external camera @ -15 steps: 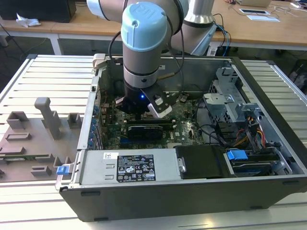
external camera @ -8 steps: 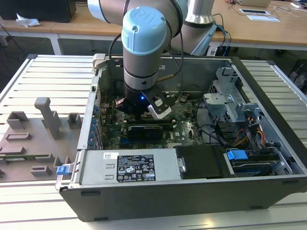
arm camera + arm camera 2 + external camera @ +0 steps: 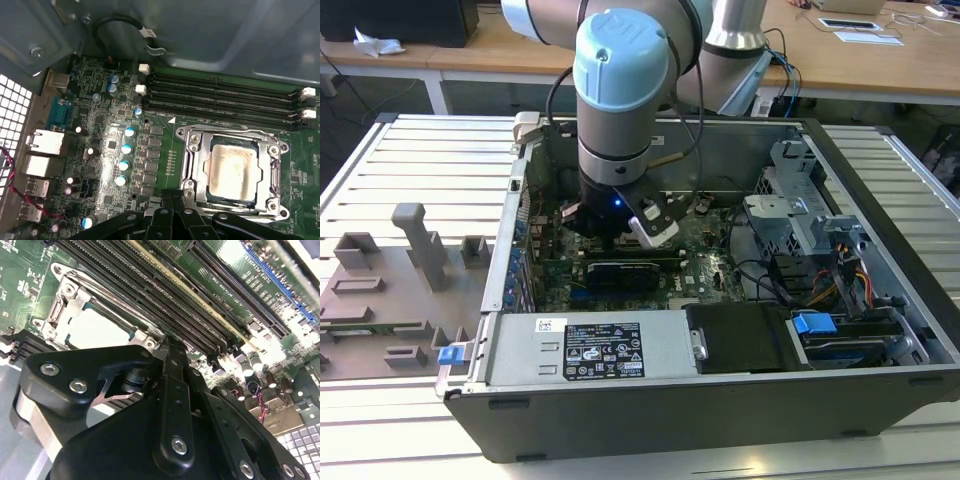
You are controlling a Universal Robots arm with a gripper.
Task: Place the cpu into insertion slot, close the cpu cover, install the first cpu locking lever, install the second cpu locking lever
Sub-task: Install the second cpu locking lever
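Grey plastic fixture tray [image 3: 400, 290]: at the exterior view's left, on the slatted metal table [image 3: 420, 160], beside the case.
Open black computer case [image 3: 720, 400]: lying on its side, green motherboard [image 3: 710, 270] exposed inside.
Pale-blue and grey robot arm [image 3: 620, 90]: reaching down into the case over the motherboard.
Black claw [image 3: 172, 217]: fingers [image 3: 172, 390] drawn together to a narrow tip, nothing seen between them; tip just beside the socket frame's edge.
Silver-grey square cpu [image 3: 234, 171]: lying flat in the insertion slot [image 3: 192, 165], top face bare; also in the second wrist view [image 3: 97, 332].
Steel cpu cover [image 3: 232, 134]: framing the chip; whether pressed fully down, cannot tell.
Long black memory slots [image 3: 225, 100]: in a parallel row just beside the socket, on the side away from the claw.
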